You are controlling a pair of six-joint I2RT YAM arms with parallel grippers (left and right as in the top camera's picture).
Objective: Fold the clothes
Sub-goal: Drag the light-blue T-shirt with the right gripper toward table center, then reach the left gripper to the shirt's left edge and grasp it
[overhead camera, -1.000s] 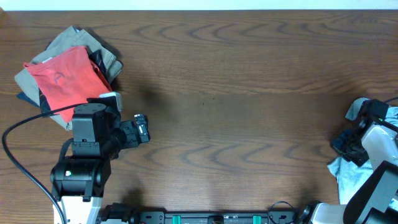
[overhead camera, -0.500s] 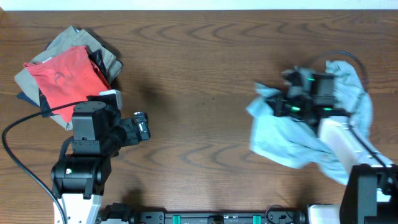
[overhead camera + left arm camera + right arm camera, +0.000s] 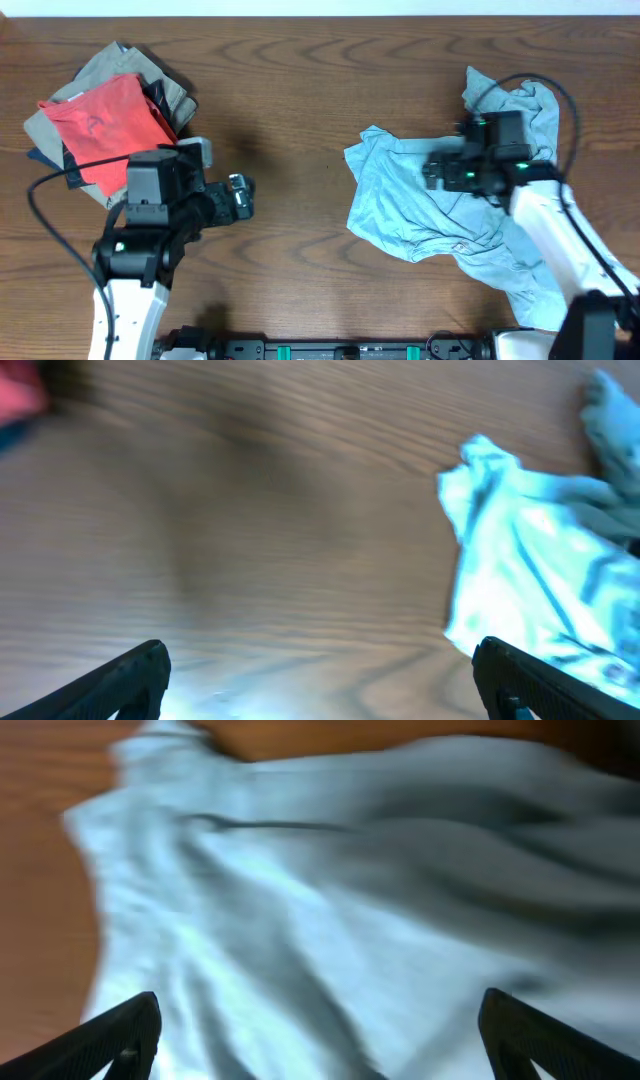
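A crumpled light blue garment (image 3: 420, 215) lies spread over the right half of the table, trailing off toward the front right corner. My right gripper (image 3: 432, 176) hovers over its upper middle. In the right wrist view the gripper (image 3: 320, 1040) is open, its jaws wide apart, with only blue cloth (image 3: 300, 890) below and nothing held. My left gripper (image 3: 240, 195) is open over bare wood at left of centre. In the left wrist view this gripper (image 3: 320, 685) points at the garment's left edge (image 3: 520, 570), a little way off.
At the back left corner sits a pile of clothes, a red shirt (image 3: 105, 125) on top of grey cloth (image 3: 115, 62) and dark pieces. A black cable (image 3: 50, 185) loops by the left arm. The wooden table (image 3: 300, 100) runs between pile and garment.
The right arm swung in from the right edge, dragging the blue garment onto the table, then opened and let it go. The left arm shifted slightly to the right.
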